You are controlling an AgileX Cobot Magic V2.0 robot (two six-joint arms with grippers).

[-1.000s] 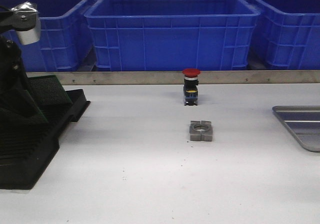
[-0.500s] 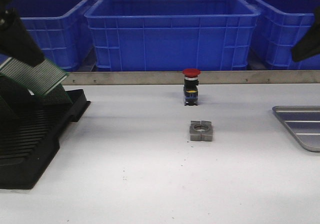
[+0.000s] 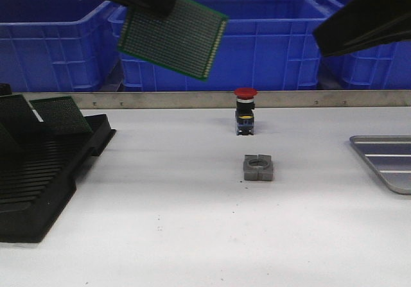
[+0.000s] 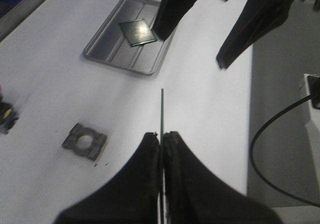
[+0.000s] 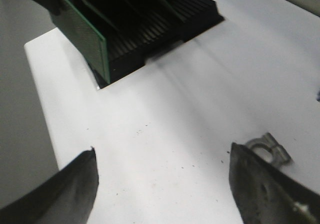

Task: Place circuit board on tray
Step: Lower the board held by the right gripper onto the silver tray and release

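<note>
Left wrist view shows the left hand point(image 4: 161, 139) with its two dark fingers pinched tight on a green circuit board point(image 4: 162, 108), seen edge-on as a thin line running straight out from the fingertips. From the front view that board point(image 3: 173, 35) hangs high above the white tabletop point(image 3: 192, 223), tilted, its perforated face turned toward the camera and its far corner dipping to the right, in front of the blue crates point(image 3: 225, 40). The right hand point(image 5: 162, 184) is spread wide, holding nothing. Beyond the left hand lies the grey tray point(image 4: 102, 48), another board point(image 4: 136, 31) lying flat on its floor. Between tray and black slotted rack point(image 3: 45, 171) the tabletop carries only a grey metal block point(image 3: 258, 167) and a red-capped push button point(image 3: 245, 110). No writing is legible.
</note>
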